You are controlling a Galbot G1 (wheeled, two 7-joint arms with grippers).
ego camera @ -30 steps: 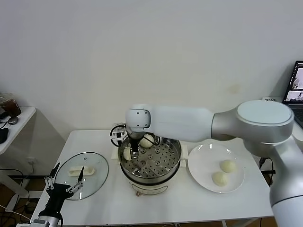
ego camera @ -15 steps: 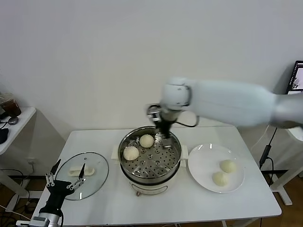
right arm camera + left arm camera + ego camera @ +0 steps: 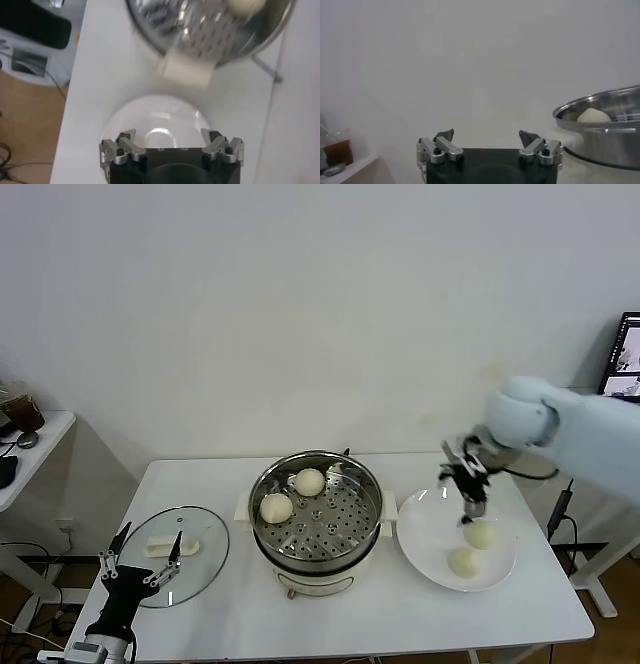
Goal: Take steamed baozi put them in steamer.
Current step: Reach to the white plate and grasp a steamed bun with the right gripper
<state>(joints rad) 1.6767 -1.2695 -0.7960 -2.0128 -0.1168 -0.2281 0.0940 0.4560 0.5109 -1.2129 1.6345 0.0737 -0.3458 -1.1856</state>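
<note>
The steamer (image 3: 330,529), a shiny steel pot with a perforated tray, stands mid-table with two baozi inside (image 3: 309,481) (image 3: 276,507). Two more baozi (image 3: 481,535) (image 3: 464,561) lie on the white plate (image 3: 430,524) to its right. My right gripper (image 3: 471,506) hangs open and empty high above the plate's far side. In the right wrist view its gripper (image 3: 170,137) is over the plate (image 3: 155,120), the steamer (image 3: 200,40) beyond. My left gripper (image 3: 140,569) waits open at the table's front left; its wrist view shows the gripper (image 3: 487,137) empty, with the steamer (image 3: 605,132) off to one side.
A round glass lid (image 3: 195,559) with a white handle (image 3: 172,545) lies flat on the table's left, right by the left gripper. A side table (image 3: 30,449) stands at far left. A screen (image 3: 625,359) shows at the right edge.
My right arm has swung from the steamer's left side, across the pot, to above the plate. Two baozi stay in the steamer. The left arm has barely moved.
</note>
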